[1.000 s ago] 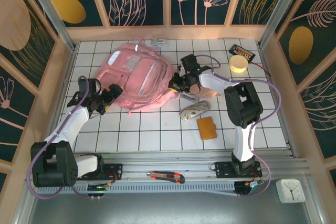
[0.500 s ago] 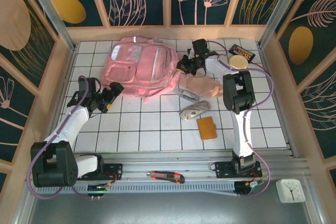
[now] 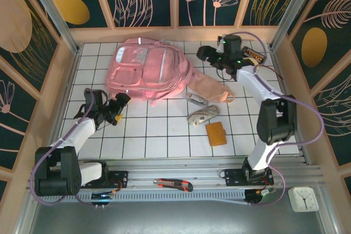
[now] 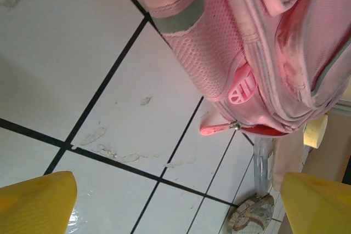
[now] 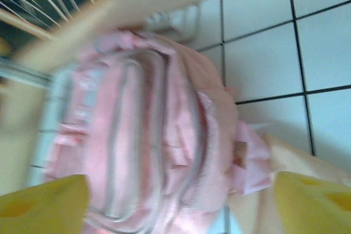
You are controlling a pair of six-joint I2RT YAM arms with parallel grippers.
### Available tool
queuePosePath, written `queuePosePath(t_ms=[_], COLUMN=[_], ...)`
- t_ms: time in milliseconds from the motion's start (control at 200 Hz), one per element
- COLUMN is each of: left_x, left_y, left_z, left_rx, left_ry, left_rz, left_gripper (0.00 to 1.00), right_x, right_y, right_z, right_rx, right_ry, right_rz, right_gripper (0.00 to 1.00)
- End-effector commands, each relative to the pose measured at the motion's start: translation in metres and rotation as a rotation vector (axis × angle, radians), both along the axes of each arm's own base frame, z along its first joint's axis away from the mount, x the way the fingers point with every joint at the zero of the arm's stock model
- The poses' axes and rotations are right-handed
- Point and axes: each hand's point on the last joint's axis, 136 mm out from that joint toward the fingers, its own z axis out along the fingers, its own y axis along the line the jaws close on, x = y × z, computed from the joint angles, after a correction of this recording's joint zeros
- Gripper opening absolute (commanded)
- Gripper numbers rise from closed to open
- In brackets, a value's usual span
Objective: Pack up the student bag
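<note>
The student bag is a big pink backpack lying flat at the back middle of the tiled table, front pockets up. My right gripper hovers just right of its top edge, open, nothing between the yellow fingertips. The blurred right wrist view looks across the student bag. My left gripper is open near the bag's lower left corner, a little apart from it. The left wrist view has the student bag with its pink zip puller above bare tile, between the yellow fingertips.
A pale pink pouch lies right of the bag. Nearer are a clear item, a patterned case and an orange wallet. A yellow tape roll and a black box sit at the back right. Wooden walls enclose the table.
My right gripper dragged the bag toward the back wall, then opened, let go and swung off to the back right. The left gripper drew back slightly from the bag.
</note>
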Motion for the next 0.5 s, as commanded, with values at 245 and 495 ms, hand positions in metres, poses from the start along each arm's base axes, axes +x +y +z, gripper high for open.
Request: queuePosePath(t_ms=[245, 495], left_x=[0.048, 0.065], left_y=[-0.003, -0.001], left_z=[-0.002, -0.021], left_rx=[-0.123, -0.131], left_ry=[-0.082, -0.061], left_rz=[0.071, 0.103], left_gripper=[0.87, 0.77], right_x=[-0.083, -0.110], right_y=[0.108, 0.153], right_z=[-0.068, -0.079], right_rx=[-0.202, -0.199], right_ry=[0.151, 0.185], right_rz=[0.288, 0.367], right_gripper=[0.62, 0.57])
